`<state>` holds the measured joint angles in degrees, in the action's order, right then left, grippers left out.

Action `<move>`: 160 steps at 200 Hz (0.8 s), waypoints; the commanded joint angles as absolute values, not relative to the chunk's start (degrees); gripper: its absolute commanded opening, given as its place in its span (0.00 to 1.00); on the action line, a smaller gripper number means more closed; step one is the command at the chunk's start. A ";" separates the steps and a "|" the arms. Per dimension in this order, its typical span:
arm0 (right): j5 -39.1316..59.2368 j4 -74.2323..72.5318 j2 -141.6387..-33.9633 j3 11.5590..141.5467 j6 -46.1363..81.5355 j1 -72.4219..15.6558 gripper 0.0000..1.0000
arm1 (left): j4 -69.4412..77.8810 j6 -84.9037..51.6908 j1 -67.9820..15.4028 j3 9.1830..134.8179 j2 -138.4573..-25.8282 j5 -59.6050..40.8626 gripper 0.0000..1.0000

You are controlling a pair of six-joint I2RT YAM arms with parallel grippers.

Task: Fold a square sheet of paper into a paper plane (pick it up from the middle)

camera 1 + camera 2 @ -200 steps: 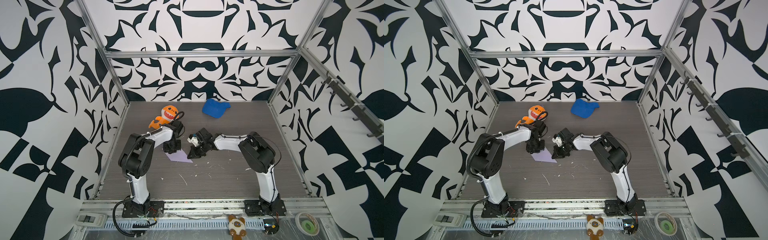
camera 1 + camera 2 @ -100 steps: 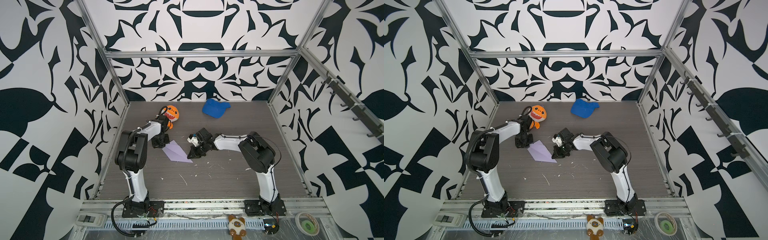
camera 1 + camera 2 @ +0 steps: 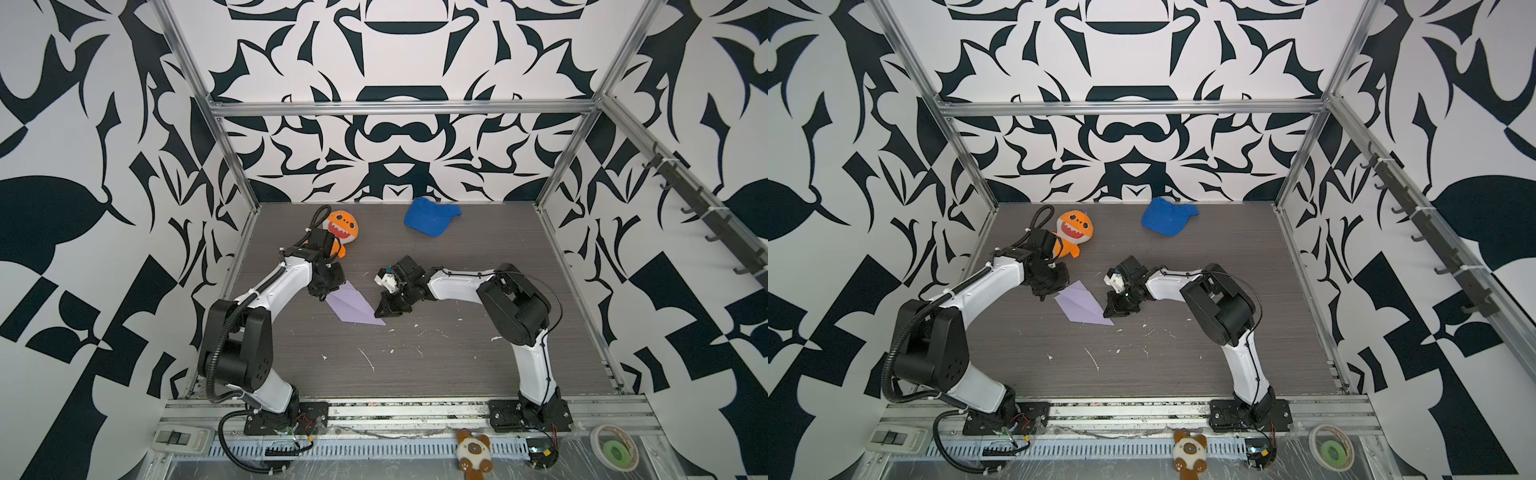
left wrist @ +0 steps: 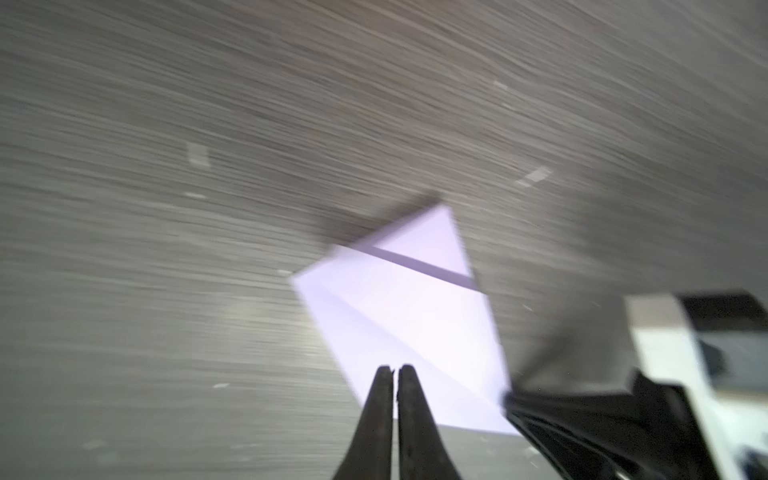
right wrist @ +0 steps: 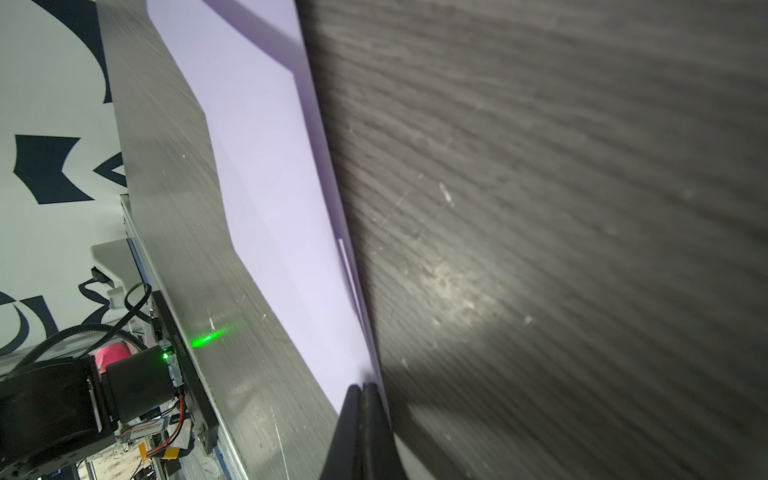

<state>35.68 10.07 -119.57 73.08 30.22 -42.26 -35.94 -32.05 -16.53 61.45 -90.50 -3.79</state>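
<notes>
Paper: a pale-lavender paper plane [image 3: 353, 305] lies on the grey counter [image 3: 415, 374], just left of centre in both top views. It is a long dart, point toward the lower right, wide tail toward the upper left.
Progress: a centre crease and two flat wings already show, so the folding looks done or nearly done. What is probably left is firming the creases and letting go.
Left jaws: pressed together at the tail end. In the blurred left wrist view their tips overlap the paper [image 4: 407, 316]; I cannot tell whether they pinch it.
Right jaws: pressed together, tips at the paper's long edge [image 5: 270, 187] near the point. I cannot tell whether they grip it or only touch it.
Edges: one tail corner seems slightly raised, with a dark shadow beside it in the left wrist view. The long edges lie close to the counter.
Open room: bare counter spreads toward the lower part of the top views, dotted with small white scraps [image 3: 368, 359]. An orange plush shark [image 3: 341, 227] sits close behind the left arm [image 3: 286, 278], above the plane. A blue cap [image 3: 430, 216] lies well apart at upper centre.
</notes>
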 commanded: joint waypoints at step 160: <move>38.01 10.47 -119.80 80.18 28.42 -43.55 0.00 | -35.00 -34.27 -18.27 58.47 -104.69 -2.98 0.03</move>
